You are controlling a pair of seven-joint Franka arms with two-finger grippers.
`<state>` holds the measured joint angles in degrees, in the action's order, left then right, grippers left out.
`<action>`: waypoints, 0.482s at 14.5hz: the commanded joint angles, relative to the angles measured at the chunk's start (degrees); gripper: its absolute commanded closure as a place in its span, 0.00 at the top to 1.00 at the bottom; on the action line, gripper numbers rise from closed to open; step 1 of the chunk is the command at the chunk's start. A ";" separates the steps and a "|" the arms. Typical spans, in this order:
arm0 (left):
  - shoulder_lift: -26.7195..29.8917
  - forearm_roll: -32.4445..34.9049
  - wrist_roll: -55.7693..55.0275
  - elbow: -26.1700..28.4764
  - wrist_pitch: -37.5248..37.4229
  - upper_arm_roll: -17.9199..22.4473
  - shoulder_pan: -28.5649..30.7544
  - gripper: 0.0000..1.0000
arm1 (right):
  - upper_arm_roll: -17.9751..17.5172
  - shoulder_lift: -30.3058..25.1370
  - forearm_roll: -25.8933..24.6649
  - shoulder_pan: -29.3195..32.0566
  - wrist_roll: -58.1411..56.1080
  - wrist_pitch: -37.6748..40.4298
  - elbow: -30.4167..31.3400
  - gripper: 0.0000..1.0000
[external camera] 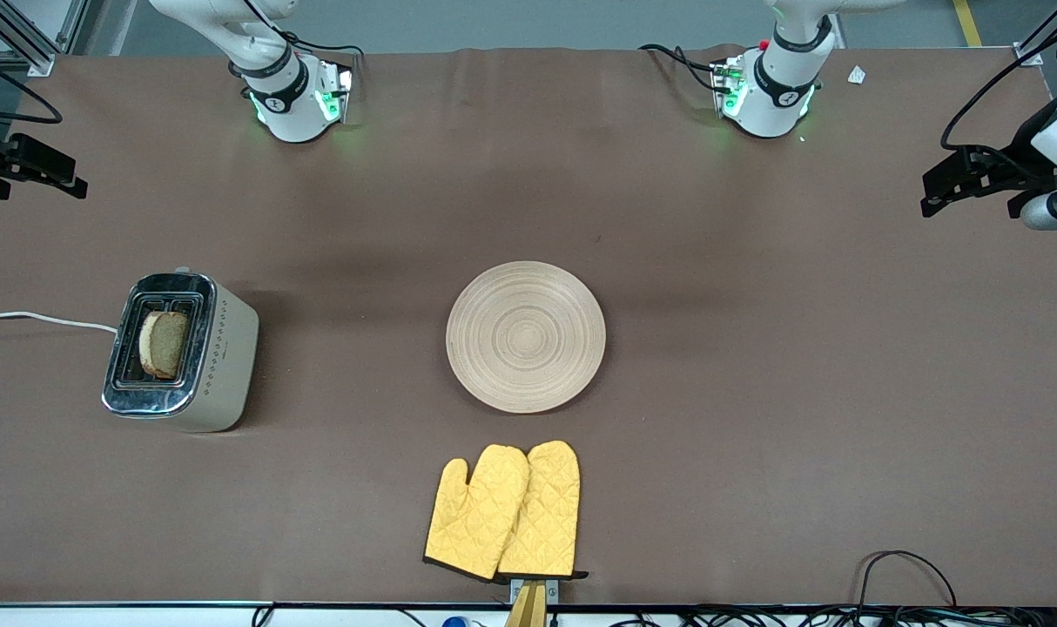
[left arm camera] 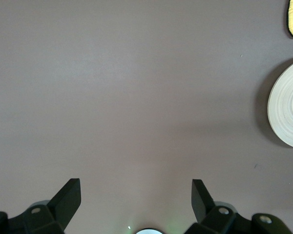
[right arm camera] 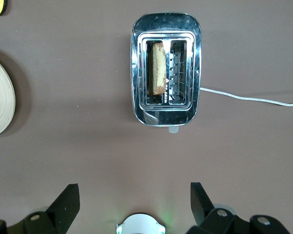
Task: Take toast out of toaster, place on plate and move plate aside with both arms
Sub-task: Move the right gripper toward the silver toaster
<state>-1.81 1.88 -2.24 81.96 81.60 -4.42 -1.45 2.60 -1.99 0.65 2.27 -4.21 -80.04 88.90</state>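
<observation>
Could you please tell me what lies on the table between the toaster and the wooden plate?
Nothing: in the front view only bare brown table separates the chrome toaster from the round beige wooden plate.

You see a matte brown worktop (external camera: 755, 392), plain and unpatterned. At its middle the plate (external camera: 526, 336) is pale beige with concentric ring grooves in slightly darker tan. Nearer the front camera than the plate, the oven mitts (external camera: 504, 511) are bright yellow with a diamond quilted pattern and dark edging at the cuffs. Toward the right arm's end from the plate, the toaster (external camera: 180, 351) has a shiny chrome top, cream sides with a row of small diamond marks, and a white cord (external camera: 41, 319). In its slot the toast (external camera: 164, 344) is speckled brown with a darker crust. Both arm bases are white with black bands and glow green. The jaws of the left gripper (left arm camera: 136, 195) and right gripper (right arm camera: 135, 200) are black.
</observation>
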 commanded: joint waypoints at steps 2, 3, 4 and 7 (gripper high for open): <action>-0.83 0.49 0.49 -1.89 -0.39 0.03 0.31 1.00 | -0.50 2.51 -0.12 1.33 -0.53 -10.19 7.66 1.00; -0.83 0.49 0.49 -1.89 -0.39 0.03 0.40 1.00 | -0.50 3.30 -0.12 1.42 -0.10 -12.75 9.52 1.00; -0.83 0.32 0.49 -1.89 -0.39 0.03 0.40 1.00 | -0.50 4.79 -0.12 1.51 -0.09 -14.78 10.66 1.00; -0.83 0.32 0.57 -1.89 -0.39 0.03 0.40 1.00 | -0.50 10.49 -0.12 3.08 -0.44 -19.87 10.94 1.00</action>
<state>-1.92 1.88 -2.24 81.59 81.60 -4.27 -1.22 2.74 6.07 0.65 3.25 -4.21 -97.02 99.31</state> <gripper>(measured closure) 0.000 0.000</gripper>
